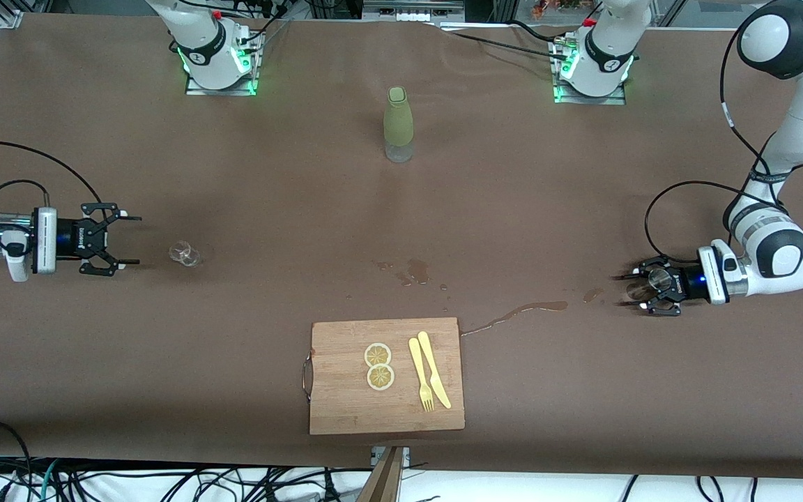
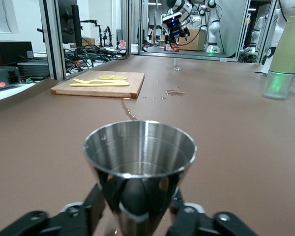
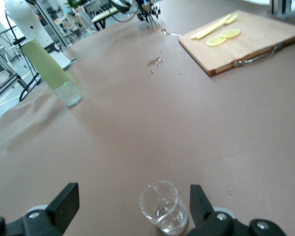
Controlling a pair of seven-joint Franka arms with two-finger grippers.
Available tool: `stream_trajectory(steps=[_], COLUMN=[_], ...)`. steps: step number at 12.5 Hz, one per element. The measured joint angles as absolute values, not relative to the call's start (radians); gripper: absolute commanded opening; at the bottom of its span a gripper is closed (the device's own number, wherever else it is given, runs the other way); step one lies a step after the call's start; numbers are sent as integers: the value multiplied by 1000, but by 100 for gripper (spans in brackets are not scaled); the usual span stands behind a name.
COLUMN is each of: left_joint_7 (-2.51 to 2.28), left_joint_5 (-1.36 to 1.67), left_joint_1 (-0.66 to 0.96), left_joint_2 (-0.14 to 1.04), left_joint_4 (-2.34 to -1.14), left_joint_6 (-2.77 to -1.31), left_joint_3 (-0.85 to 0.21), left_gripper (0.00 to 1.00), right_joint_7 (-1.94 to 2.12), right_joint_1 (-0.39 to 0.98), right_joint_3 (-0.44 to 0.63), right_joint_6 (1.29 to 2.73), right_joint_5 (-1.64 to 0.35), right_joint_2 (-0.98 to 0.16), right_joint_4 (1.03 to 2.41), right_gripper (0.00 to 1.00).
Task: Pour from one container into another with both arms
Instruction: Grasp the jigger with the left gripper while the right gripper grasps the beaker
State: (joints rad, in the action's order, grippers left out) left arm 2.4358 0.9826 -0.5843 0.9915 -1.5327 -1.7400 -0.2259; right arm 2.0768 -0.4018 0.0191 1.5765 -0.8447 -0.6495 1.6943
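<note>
Grasp step. Left claw (image 1: 642,293), lower right of the front view, sits low on the worktop (image 1: 269,209) with its fingers round the steel cup (image 2: 139,167), though whether they grip it is unclear. Right claw (image 1: 119,239), spread wide, waits at mid-left, facing the small glass (image 1: 185,254) just beside it. Next: right claw closes on the glass, both lift and meet.

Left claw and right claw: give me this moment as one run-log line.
left claw: around metal cup, grip unclear | right claw: open, beside small glass | bottle: upright, untouched | spill: beside cutting board
</note>
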Motion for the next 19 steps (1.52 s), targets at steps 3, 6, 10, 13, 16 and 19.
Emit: stream_trajectory(steps=[3, 6, 10, 13, 16, 19], left_joint_7=[2436, 2437, 2432, 2378, 2344, 2337], left_joint_5=[983, 988, 1034, 1069, 1139, 1262], left_joint_1=[-584, -584, -578, -524, -445, -337], left_joint_2=[992, 992, 992, 996, 1000, 1001], left_joint_4=[-1533, -1533, -1533, -1533, -1533, -1533], left_joint_6=[-1721, -1715, -1695, -1682, -1675, -1676], left_joint_3=[-225, -225, -239, -254, -277, -288], left_gripper=[0, 0, 0, 0, 0, 0], right_joint_7=[2237, 2342, 2382, 2384, 2403, 2410], right_joint_1=[-419, -421, -421, -420, -419, -415], right_joint_3=[19, 19, 19, 16, 12, 7], right_joint_6=[1576, 1577, 1582, 1596, 1600, 1600], right_joint_5=[-941, -983, -1011, -1019, -1021, -1023], right_joint_2=[-730, -784, -828, -853, -883, -900], right_joint_4=[1696, 1695, 1693, 1685, 1679, 1676], right_gripper=[100, 100, 100, 100, 100, 99])
